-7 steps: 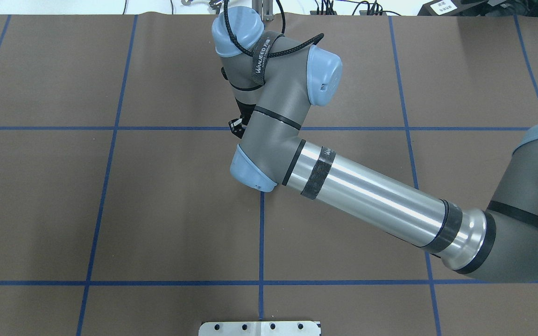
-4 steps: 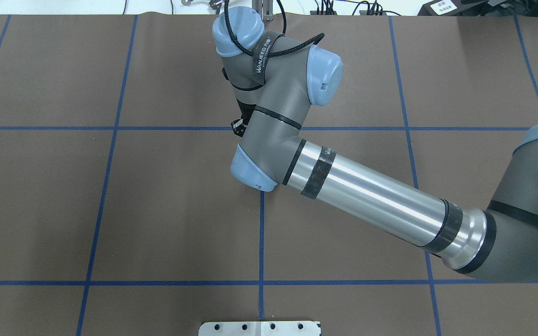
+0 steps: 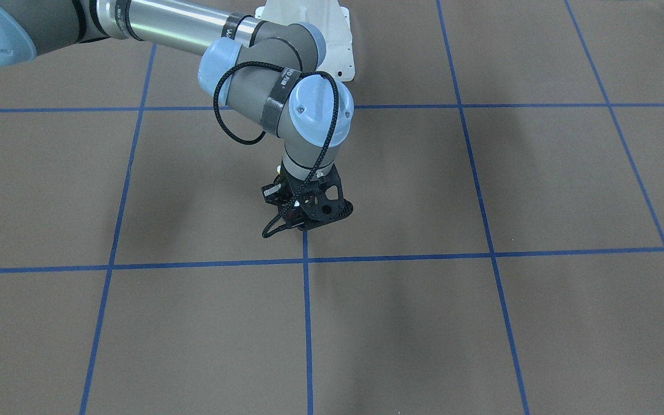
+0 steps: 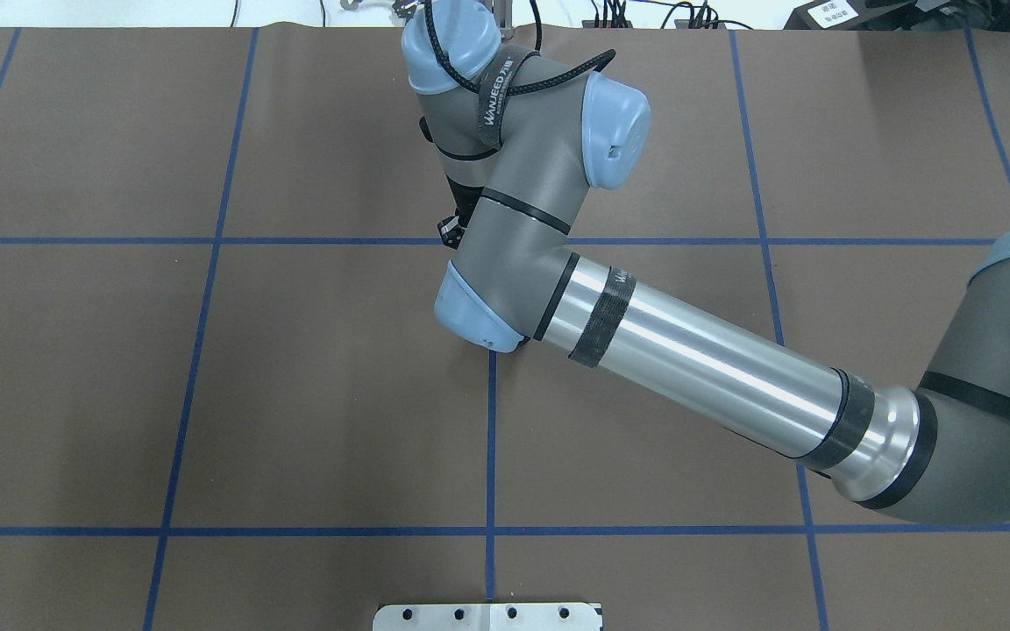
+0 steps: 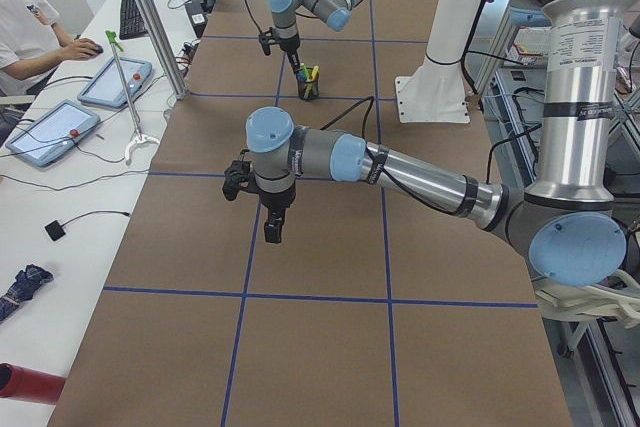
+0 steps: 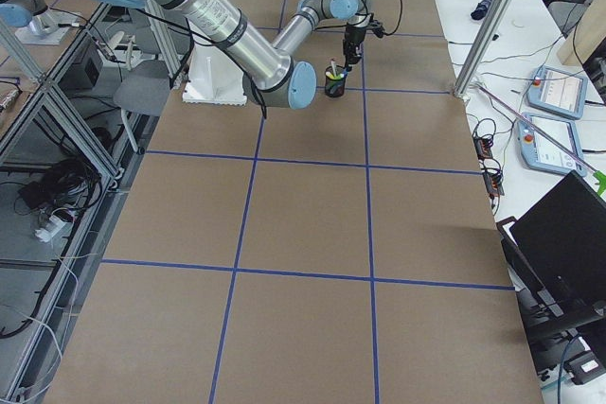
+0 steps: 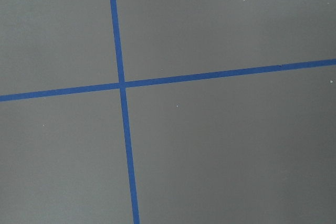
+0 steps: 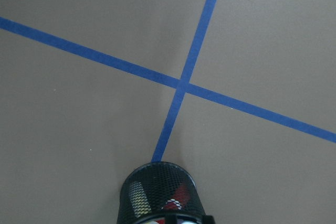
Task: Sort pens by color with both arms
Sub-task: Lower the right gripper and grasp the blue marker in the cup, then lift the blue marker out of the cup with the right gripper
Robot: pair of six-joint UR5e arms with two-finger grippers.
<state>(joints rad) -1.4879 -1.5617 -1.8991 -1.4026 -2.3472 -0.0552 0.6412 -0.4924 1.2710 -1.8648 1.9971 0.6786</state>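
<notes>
Right gripper [image 3: 306, 222] hangs over the cup [image 8: 157, 171] of pens [image 8: 177, 199].
The cup stands on a blue line [image 8: 173, 103]; the left gripper [image 5: 270, 232] hovers well apart, over the mat [image 7: 236, 156]. I cannot tell how either gripper's jaws stand.

Robotics lab: two robot arms [image 5: 420, 172] over a tape-gridded table [image 5: 320, 347]. Beside the table: aluminium posts [image 5: 152, 27], white bench [image 5: 70, 277] with tablets [image 5: 50, 127], person [image 5: 25, 32] at keyboard [image 5: 132, 14].
</notes>
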